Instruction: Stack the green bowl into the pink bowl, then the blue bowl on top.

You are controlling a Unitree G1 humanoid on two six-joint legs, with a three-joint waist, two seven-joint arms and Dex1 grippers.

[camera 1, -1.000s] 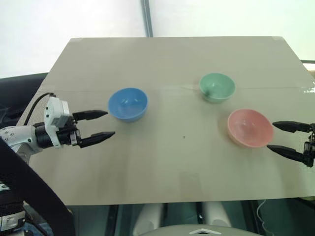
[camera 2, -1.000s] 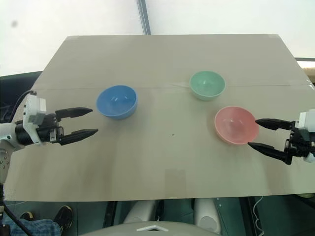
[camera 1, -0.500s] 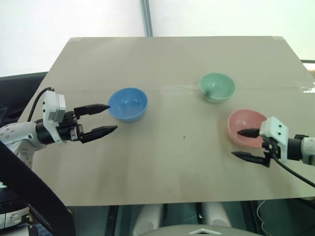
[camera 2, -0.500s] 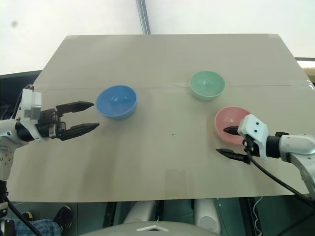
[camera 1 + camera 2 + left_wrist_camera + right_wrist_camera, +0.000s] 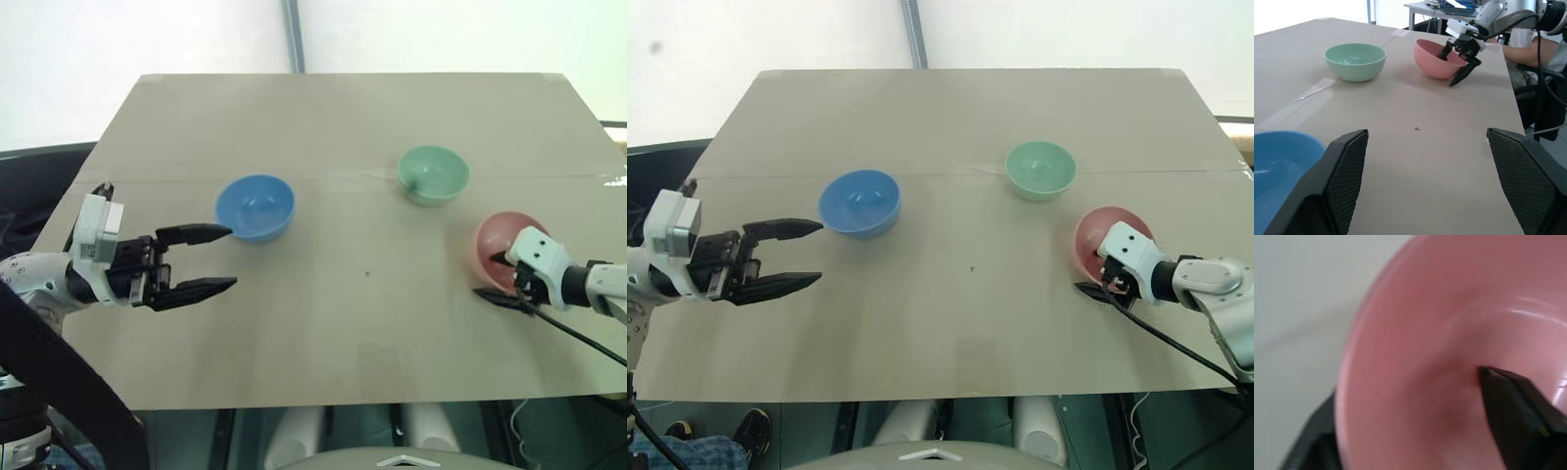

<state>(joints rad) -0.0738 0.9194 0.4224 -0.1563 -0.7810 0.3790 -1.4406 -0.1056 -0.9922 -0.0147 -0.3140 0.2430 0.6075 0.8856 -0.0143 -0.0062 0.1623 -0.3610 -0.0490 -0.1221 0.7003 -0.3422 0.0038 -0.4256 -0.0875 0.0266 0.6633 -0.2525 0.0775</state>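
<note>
On the left, the left gripper [image 5: 211, 259] hangs spread wide and empty just beside the blue bowl [image 5: 255, 207], aimed across the worktop [image 5: 333, 333] towards it, probably waiting for its later turn on top of the stack. The blue bowl sits upright, mouth up, on the left half of the worktop. Further right and farther back, the green bowl [image 5: 432, 173] also stands upright, mouth up, apart from both grippers and not yet moved. At the right edge, the pink bowl [image 5: 502, 243] is tipped, its mouth turned towards the right arm. The right gripper [image 5: 498, 279] straddles its near rim, one finger inside the bowl and one outside under the wall; the jaws are still open around that rim, just starting to close and not yet pinching it. The coming hold seems meant to reposition the pink bowl as the base. Round bowls have no long axis
</note>
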